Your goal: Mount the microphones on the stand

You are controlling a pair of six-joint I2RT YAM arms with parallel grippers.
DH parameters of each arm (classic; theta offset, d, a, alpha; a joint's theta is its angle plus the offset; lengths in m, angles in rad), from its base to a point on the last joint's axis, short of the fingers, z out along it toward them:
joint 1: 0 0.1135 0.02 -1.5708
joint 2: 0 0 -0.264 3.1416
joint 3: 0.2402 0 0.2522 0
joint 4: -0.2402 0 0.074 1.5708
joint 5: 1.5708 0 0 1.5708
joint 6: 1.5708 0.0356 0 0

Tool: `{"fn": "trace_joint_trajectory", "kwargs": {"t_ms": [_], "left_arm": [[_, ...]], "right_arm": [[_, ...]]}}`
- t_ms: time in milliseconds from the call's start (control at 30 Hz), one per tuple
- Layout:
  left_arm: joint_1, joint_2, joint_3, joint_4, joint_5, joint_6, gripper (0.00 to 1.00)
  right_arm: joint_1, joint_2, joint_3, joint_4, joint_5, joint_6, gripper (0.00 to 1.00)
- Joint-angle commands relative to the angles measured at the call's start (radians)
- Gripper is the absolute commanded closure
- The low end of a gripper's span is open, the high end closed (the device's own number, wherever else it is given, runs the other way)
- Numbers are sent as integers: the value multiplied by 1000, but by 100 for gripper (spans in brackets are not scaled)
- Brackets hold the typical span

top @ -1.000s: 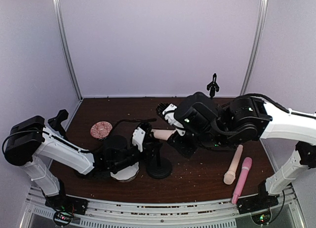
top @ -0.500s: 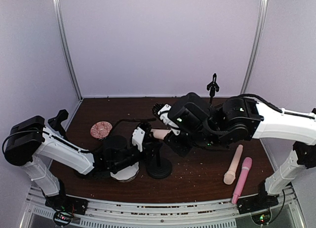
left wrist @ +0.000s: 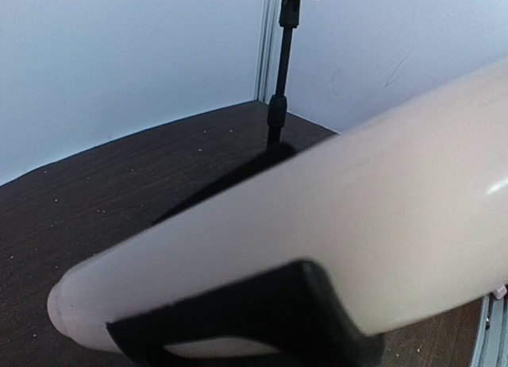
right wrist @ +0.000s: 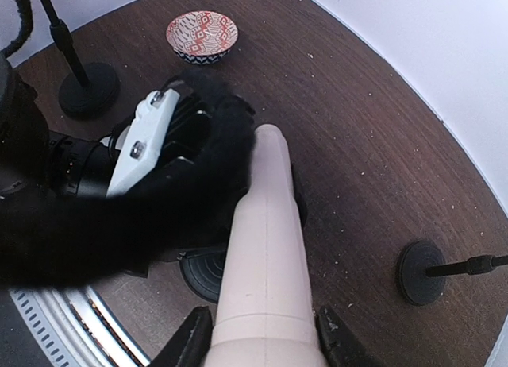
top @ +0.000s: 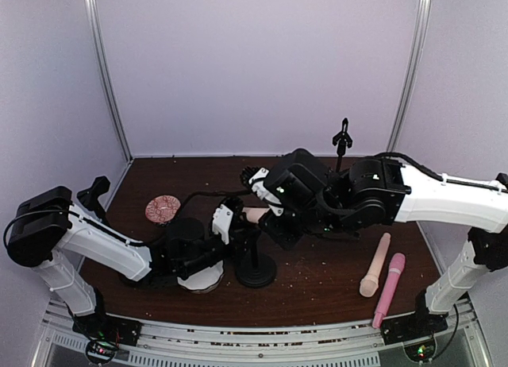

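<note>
- One of the three microphones is already in the centre stand's clip, still held by your right gripper, as far as you can see, so the task looks to be at its first attachment
- One cream microphone [right wrist: 266, 240] is in the air, tilted with its narrow end lower. Its narrow end points toward your left arm and reaches the top of the centre stand [top: 255, 268]
- The second cream microphone [top: 375, 265] and the pink microphone [top: 390, 288] lie side by side on the table [top: 317, 291]. They are near the right arm's base and well apart from the centre stand, and both are left to do
- A back stand [top: 342, 138] rises bare at the far edge of the table. A small patterned bowl [top: 163, 209] sits on the left of the table, apart from the stands
- Your right gripper [right wrist: 264, 339] is clamped on the wider end of the raised microphone, one finger on each side. The right arm stretches in from the right, elbow raised and wrist turned toward the centre
- Your left gripper [top: 232, 224] lies low, just beside the top of the centre stand, with the forearm near the table. You cannot tell whether its jaws are closed on the stand's clip or on nothing — its fingers are hidden or blurred in every view
- In the left wrist view the microphone fills the frame, with a dark piece under it — too close to identify
</note>
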Motion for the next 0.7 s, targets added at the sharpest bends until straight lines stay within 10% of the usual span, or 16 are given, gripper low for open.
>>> {"fn": "trace_joint_trajectory", "kwargs": {"t_ms": [0, 333, 500, 667], "left_arm": [[-48, -12, 43, 195, 156, 86, 100], [-47, -12, 44, 172, 107, 57, 100], [-48, -34, 58, 107, -12, 8, 52], [-48, -67, 54, 81, -89, 22, 37]], "right_arm": [[-37, 134, -83, 25, -116, -10, 100], [-48, 112, -84, 26, -74, -5, 100], [-58, 64, -56, 31, 27, -1, 100], [-88, 25, -24, 50, 101, -9, 100]]}}
